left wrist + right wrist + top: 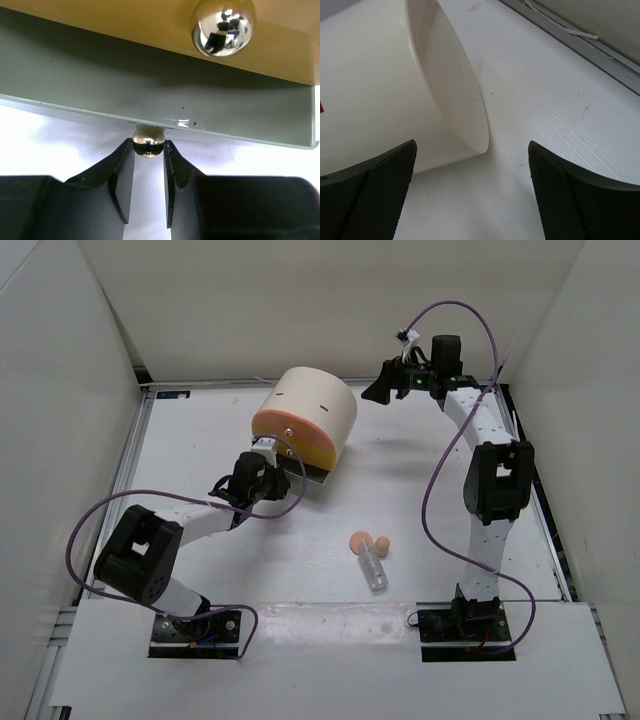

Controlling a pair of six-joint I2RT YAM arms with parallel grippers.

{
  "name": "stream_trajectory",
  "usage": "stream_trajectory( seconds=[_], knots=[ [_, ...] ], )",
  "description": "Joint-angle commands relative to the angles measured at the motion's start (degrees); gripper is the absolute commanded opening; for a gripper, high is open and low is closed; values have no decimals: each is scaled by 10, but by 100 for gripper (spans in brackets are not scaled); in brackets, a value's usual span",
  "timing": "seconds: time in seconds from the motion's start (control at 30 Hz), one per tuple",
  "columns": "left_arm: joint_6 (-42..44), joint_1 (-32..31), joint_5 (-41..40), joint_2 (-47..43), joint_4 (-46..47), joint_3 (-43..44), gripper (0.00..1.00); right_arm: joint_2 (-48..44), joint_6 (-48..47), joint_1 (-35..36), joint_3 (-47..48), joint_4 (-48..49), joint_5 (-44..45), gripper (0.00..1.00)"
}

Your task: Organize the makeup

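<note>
Two peach sponges and a clear tube lie on the table between the arms. The other makeup is out of view. My left gripper is at the front of the cream cylinder box. In the left wrist view my left gripper is shut on the small metal knob of the lower grey drawer, one finger on each side. My right gripper is open and empty to the right of the box, whose cream wall shows in front of my right gripper.
A second, larger chrome knob sits on the orange-yellow drawer front above. The box lies on its side at the back middle of the table. White walls enclose the table. A metal rail runs along the far edge.
</note>
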Motion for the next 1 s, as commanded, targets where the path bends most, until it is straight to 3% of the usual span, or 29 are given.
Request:
stream_trajectory(
  seconds=[0.0,0.2,0.37,0.4,0.57,0.83,0.97],
  knots=[
    [-11,-3,-20,-52,30,-20,15,-52,-12,-1,-15,3,6,93],
    [28,-1,-28,-24,60,29,9,-81,-122,48,-5,-88,62,93],
    [35,-2,-32,11,45,68,10,-120,-230,132,-5,-174,214,94],
    [33,-3,-31,11,55,67,9,-127,-243,163,-11,-176,267,94],
    [32,-2,-37,11,60,67,9,-177,-263,241,-69,-144,358,94],
    [27,-3,-22,21,63,74,10,-166,-273,308,-70,-127,446,96],
    [23,-3,-20,6,63,56,9,-139,-237,324,-65,-71,549,94]
  ],
)
